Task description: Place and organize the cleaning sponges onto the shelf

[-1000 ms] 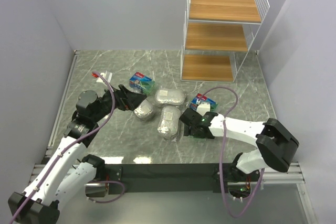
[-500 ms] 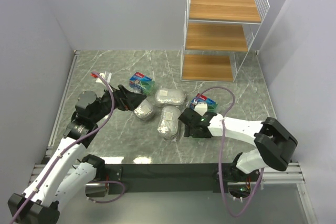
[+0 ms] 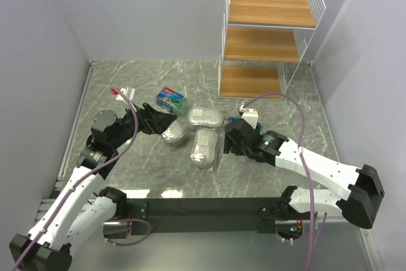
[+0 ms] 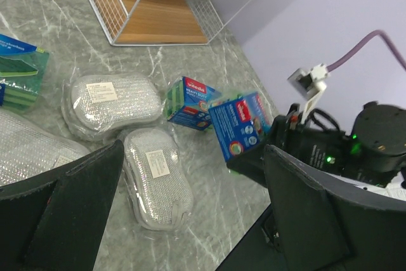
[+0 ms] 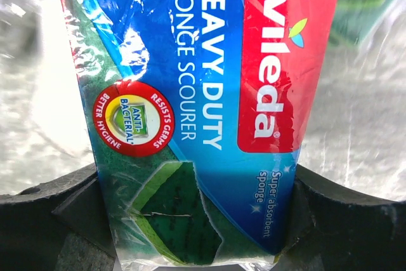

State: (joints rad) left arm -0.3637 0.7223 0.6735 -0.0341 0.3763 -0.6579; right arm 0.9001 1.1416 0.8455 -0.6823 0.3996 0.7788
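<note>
R hand (image 3: 229, 139) is clamping a green sponge pack (image 5: 190, 112) by its lower end, holding it upright, prob. for carrying. L hand (image 3: 157, 124) is hovering spread wide, empty, beside silvery packs (image 3: 203, 146) lying on desk (image 3: 285, 103). Far end: shelf (image 3: 266, 42) is standing well apart.

I see a grey marbled worktop (image 3: 165, 169) with the shelf (image 3: 260, 46) standing on it, well beyond both jaws. Three silvery oval packs (image 3: 203, 146) lie clustered between the left jaws and the right jaws. A green pack (image 3: 170, 98) lies beyond the left jaws, and a second green pack (image 4: 187, 101) lies just beside the right jaws.
</note>
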